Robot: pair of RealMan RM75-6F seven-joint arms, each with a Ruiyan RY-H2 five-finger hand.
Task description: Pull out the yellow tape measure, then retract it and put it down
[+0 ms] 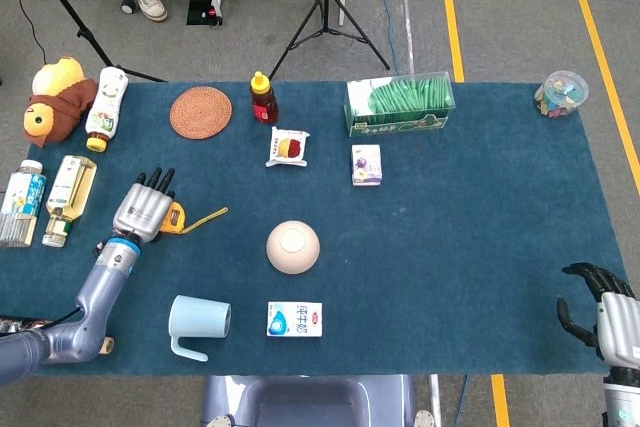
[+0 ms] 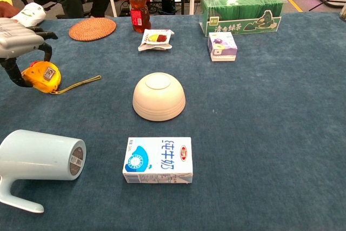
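L hand grips the tape measure near the table's left edge — only its wrist strap is out. R hand idle at the right corner, fingers apart, empty. Step looks like retract/set-down — next needs setting down, then release.

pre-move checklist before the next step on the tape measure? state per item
1. Left hand on the yellow tape measure: ok, fingers curl around the case.
2. Blade retracted: ok, only the wrist strap sticks out.
3. Case off the table: cannot tell.
4. Space around it: ok, the upturned bowl and the tipped mug sit apart from it.
5. Right hand out of the way: ok, at the table's right edge, holding nothing.
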